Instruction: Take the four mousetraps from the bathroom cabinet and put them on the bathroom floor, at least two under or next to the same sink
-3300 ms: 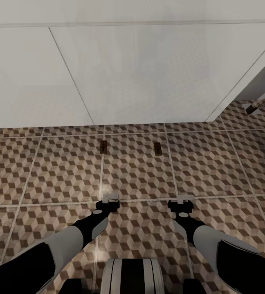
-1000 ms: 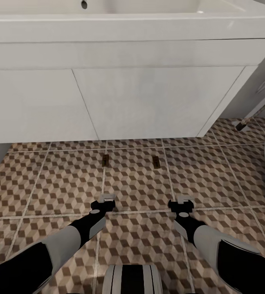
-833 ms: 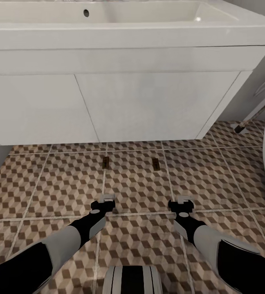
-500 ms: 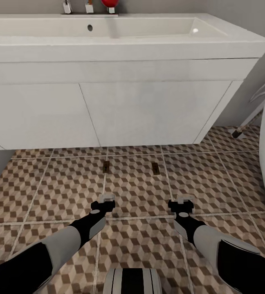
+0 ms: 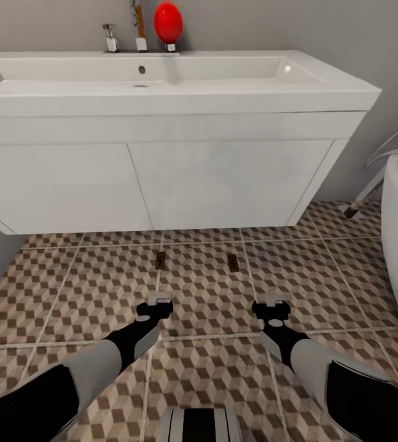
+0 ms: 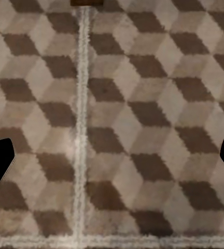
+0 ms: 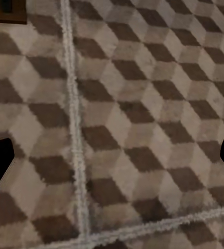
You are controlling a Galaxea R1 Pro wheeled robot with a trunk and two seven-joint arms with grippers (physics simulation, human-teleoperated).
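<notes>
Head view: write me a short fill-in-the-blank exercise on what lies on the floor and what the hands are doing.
1. ____ mousetraps lie on the tiled floor in front of the sink.
2. The left hand and right hand hold ____.
3. The object on the sink's back ledge beside the tap is coloured ____.
4. Both hands hang over the ____.

Missing words: two; nothing; red; floor

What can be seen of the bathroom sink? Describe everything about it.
The bathroom sink is a wide, glossy white rectangular basin with a straight-edged rim and an overflow hole in its back wall. It sits on a plain white flat-panelled vanity raised off the tiled floor. A red rounded object stands at its back edge.
</notes>
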